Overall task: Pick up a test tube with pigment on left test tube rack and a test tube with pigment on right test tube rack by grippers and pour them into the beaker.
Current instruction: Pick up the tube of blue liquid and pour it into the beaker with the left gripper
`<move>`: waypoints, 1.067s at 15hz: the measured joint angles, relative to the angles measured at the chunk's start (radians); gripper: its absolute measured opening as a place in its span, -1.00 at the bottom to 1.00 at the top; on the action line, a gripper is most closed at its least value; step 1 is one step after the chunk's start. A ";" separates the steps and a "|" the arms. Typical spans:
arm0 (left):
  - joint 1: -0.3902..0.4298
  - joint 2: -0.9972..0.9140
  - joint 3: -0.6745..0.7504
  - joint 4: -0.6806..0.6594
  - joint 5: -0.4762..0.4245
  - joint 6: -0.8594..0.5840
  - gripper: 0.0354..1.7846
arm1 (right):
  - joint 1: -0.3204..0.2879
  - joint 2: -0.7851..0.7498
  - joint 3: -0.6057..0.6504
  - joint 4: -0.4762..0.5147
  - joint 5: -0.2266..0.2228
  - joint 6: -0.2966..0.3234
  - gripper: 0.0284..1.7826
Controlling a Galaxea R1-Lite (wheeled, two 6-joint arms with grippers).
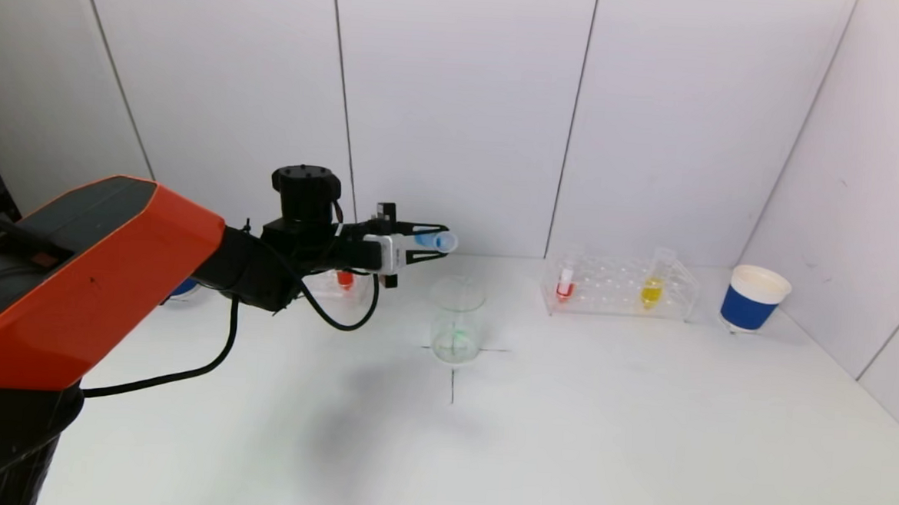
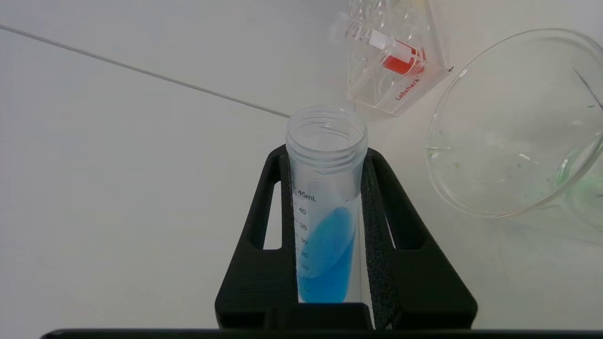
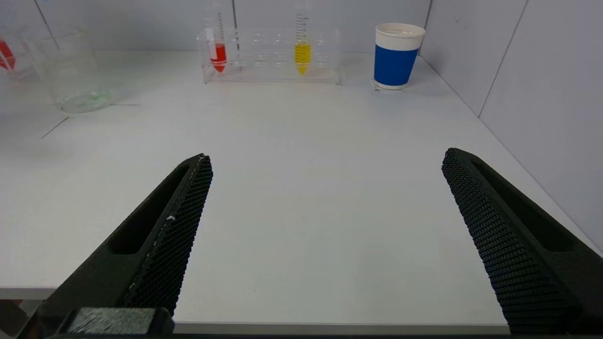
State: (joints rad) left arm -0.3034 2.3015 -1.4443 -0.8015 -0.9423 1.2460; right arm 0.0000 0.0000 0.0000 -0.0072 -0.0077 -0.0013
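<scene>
My left gripper (image 1: 428, 245) is shut on a test tube with blue pigment (image 1: 436, 241), held nearly level above and just left of the glass beaker (image 1: 456, 322). In the left wrist view the tube (image 2: 326, 226) sits between the fingers (image 2: 264, 207), its open mouth pointing past the beaker rim (image 2: 471, 70). The left rack (image 1: 340, 284) holds a red tube (image 1: 345, 279). The right rack (image 1: 621, 288) holds a red tube (image 1: 565, 285) and a yellow tube (image 1: 652, 288). My right gripper (image 3: 325, 160) is open and empty over the table's front edge, out of the head view.
A blue and white paper cup (image 1: 752, 298) stands right of the right rack, near the side wall. Another blue object (image 1: 183, 288) shows behind my left arm. The beaker holds a faint green residue. White walls close the back and right side.
</scene>
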 joint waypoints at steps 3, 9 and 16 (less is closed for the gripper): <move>0.000 0.009 -0.021 0.001 0.002 0.052 -0.55 | 0.000 0.000 0.000 0.000 0.000 0.000 0.99; -0.003 0.026 -0.040 0.000 0.029 0.182 -0.55 | 0.000 0.000 0.000 0.000 0.000 0.000 0.99; -0.008 0.028 -0.041 0.000 0.052 0.296 -0.55 | 0.000 0.000 0.000 0.000 0.000 0.000 0.99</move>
State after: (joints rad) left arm -0.3111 2.3294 -1.4849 -0.8019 -0.8904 1.5419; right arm 0.0000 0.0000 0.0000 -0.0072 -0.0077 -0.0013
